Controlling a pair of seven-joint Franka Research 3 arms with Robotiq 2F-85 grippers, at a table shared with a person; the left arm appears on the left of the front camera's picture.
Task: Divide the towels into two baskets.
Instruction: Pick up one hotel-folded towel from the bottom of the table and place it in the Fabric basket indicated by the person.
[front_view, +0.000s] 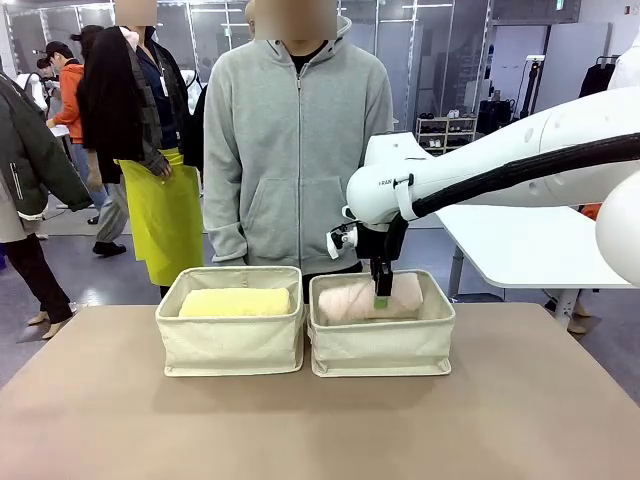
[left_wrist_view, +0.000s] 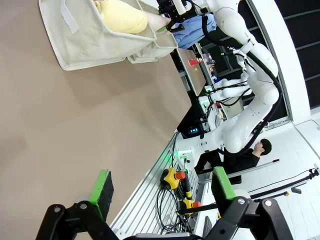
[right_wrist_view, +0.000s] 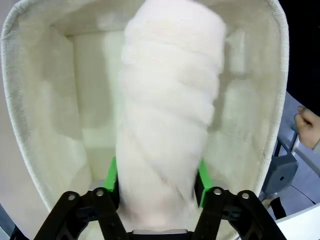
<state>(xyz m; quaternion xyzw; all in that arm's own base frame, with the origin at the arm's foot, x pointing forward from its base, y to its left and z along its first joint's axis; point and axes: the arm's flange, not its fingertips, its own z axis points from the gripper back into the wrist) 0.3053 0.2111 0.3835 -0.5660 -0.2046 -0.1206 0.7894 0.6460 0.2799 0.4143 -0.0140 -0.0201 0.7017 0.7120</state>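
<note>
- The pale pink rolled terry-cloth towel (front_view: 368, 297) lies lengthwise in the cream canvas basket with soft sides (front_view: 381, 347) that stands toward the right arm's side of the worktop; in the right wrist view the same roll (right_wrist_view: 167, 125) runs up the middle of that basket's interior (right_wrist_view: 45, 100).
- The right gripper (front_view: 382, 290) reaches down from above into this basket, its black fingers and green pads (right_wrist_view: 112, 175) flanking the middle of the pink roll; the jaws stand on either side of the towel, and whether they press it or have just let go cannot be told.
- The yellow rolled terry-cloth towel (front_view: 235, 302) lies lengthwise in the second, matching cream canvas basket (front_view: 230, 345), which sits just beside the first, their inner walls touching or nearly so.
- In the left wrist view the yellow roll (left_wrist_view: 122, 16) shows inside its basket (left_wrist_view: 85, 35) at the far top of the frame.
- The left gripper (left_wrist_view: 160, 190) hangs well apart from both baskets over bare worktop, its jaws wide apart with nothing between the green pads (left_wrist_view: 102, 186).
- The brown worktop (front_view: 320, 420) carries both baskets near its far edge.
- A person in a grey zip hoodie (front_view: 295, 150) stands just behind the baskets at the far side.
</note>
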